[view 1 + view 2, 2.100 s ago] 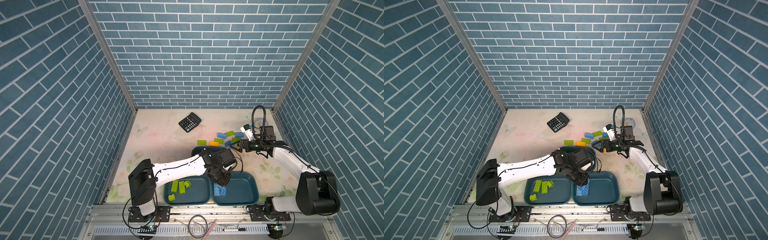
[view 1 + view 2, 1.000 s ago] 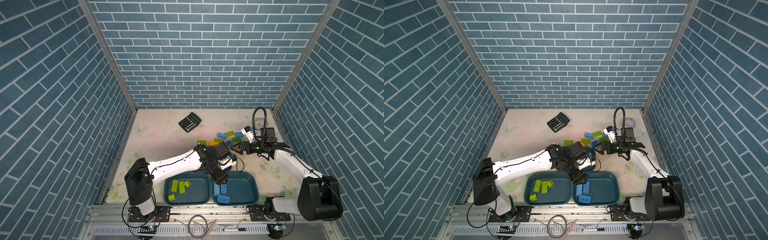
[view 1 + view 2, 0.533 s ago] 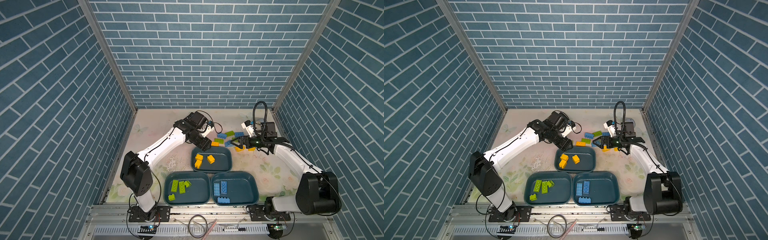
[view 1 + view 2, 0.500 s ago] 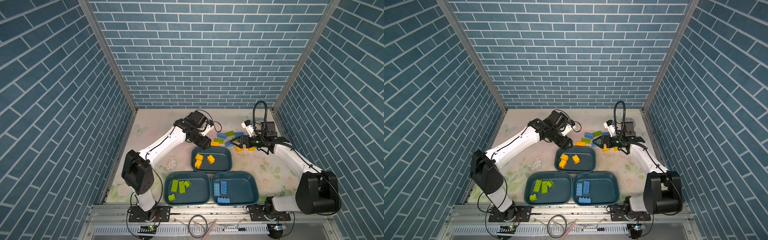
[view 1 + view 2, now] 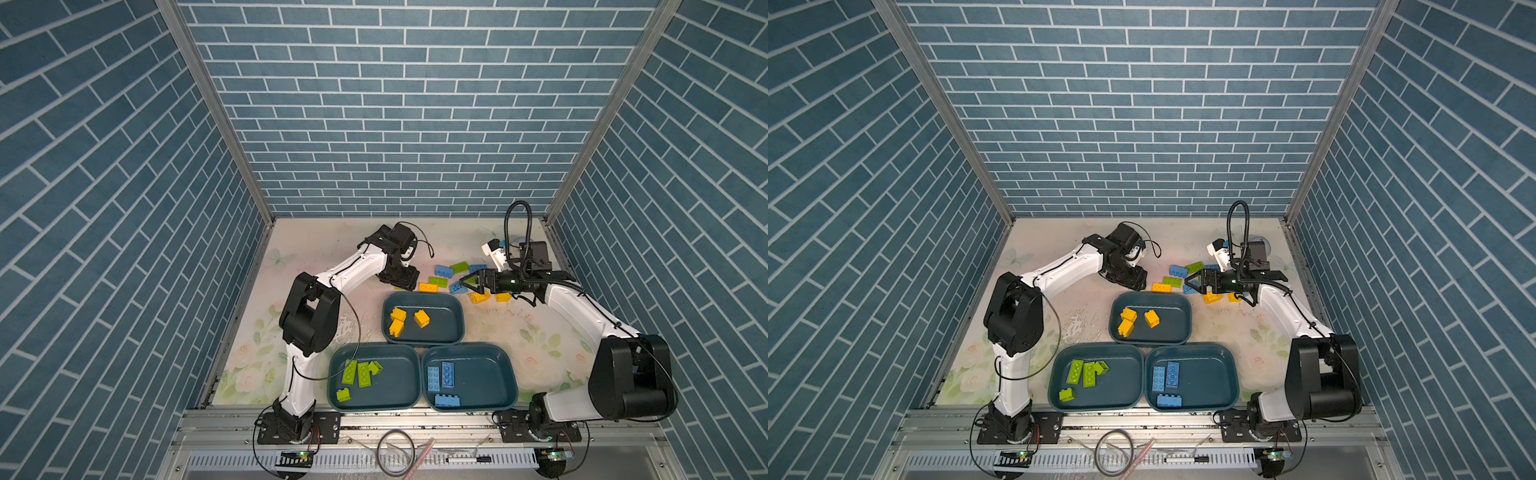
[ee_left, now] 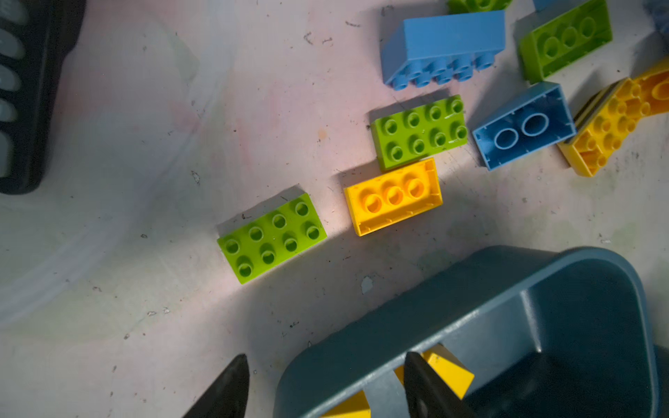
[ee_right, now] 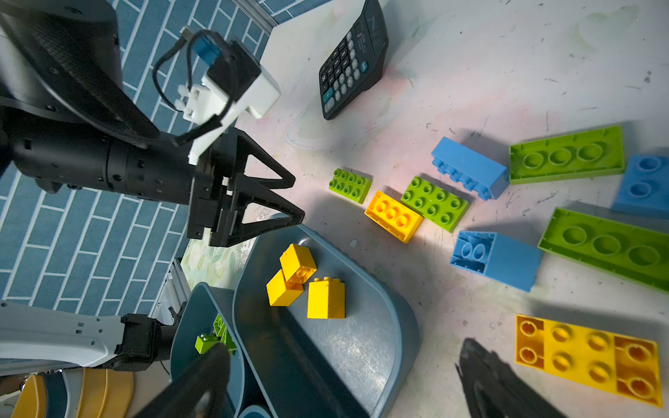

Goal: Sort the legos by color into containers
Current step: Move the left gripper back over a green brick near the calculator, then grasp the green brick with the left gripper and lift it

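Three dark teal containers sit in the near middle: one with yellow legos (image 5: 455,307), one with green legos (image 5: 395,386), one with blue legos (image 5: 486,382). Loose legos lie beyond them, among them a green brick (image 6: 271,237), an upturned yellow brick (image 6: 392,197) and a flat yellow plate (image 7: 586,356). My left gripper (image 5: 405,284) (image 6: 325,362) hangs open and empty above the yellow container's far left corner, close to the green brick. My right gripper (image 5: 467,284) (image 7: 344,349) is wide open and empty, over the table by the yellow container's far right corner, with the yellow plate just beside it.
A black calculator (image 7: 353,61) lies behind the left gripper; the left arm hides it in both top views. More blue (image 5: 444,272) and green (image 5: 459,267) bricks crowd the far right of the table. Brick-patterned walls close in both sides and the back.
The left arm has swung from over the near containers to the far side by the loose legos. A further blue brick now lies in the blue container. The right gripper has barely moved.
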